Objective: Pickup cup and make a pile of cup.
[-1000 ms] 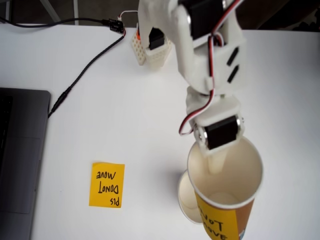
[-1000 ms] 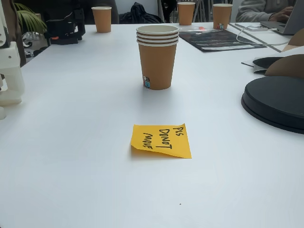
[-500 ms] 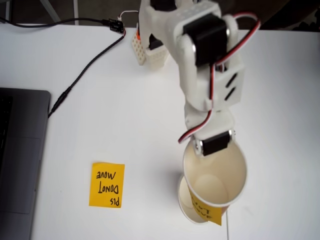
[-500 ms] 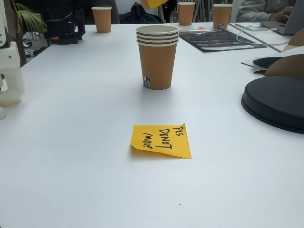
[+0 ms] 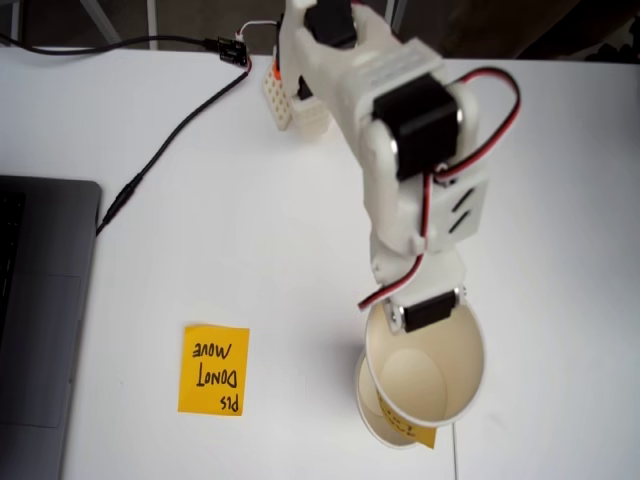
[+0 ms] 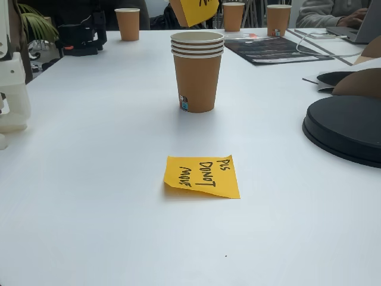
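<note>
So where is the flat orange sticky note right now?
The flat orange sticky note lies on the white table, left of the stacked paper cups in a fixed view.

Held cup [image 5: 425, 365] over the pile of cup [image 6: 197, 71], above and apart in a fixed view; sticky note [image 6: 202, 176] flat on the surface [image 6: 89, 179] before the pile; laptop [image 5: 35, 320] at the left edge, left of the note, in a fixed view
</note>
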`<state>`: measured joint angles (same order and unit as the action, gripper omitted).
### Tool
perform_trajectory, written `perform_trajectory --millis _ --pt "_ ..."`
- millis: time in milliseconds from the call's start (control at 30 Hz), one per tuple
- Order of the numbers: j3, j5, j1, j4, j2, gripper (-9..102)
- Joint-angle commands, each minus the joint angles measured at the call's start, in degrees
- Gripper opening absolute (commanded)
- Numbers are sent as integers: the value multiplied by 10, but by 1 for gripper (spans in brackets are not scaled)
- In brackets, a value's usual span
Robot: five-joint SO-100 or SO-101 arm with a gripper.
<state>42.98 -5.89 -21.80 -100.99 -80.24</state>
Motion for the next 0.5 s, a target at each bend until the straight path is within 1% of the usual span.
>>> perform_trajectory --millis 0,467 --pt "-44 -4 10 -5 -6 -7" --pt "-37 -4 10 -5 4 -7"
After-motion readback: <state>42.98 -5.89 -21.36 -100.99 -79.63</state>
